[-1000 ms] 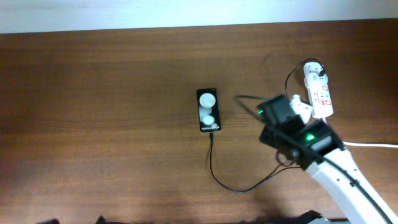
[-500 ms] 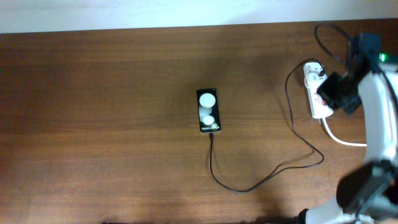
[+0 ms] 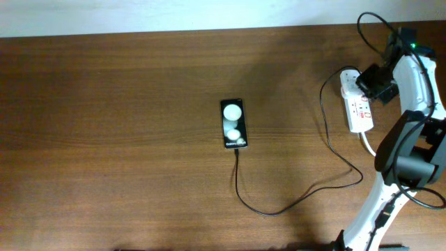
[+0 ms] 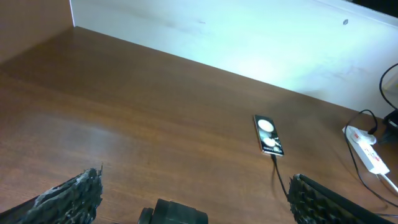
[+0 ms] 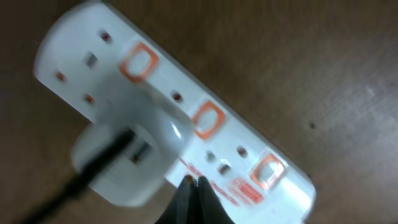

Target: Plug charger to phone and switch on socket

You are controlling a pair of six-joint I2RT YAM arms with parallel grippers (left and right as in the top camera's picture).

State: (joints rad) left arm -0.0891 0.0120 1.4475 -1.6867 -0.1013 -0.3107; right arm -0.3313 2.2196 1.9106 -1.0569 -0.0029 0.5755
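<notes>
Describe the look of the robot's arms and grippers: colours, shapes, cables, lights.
The right arm has white links and black joints, a green light near its wrist and a black cable loop. The right gripper ends in dark, narrow tips. The left gripper has broad black fingers with rough, greyish faces.

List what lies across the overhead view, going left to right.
phone → slack loop of the charger cable → socket. The right gripper overlaps the socket's upper right part, so it is left out of the order.
</notes>
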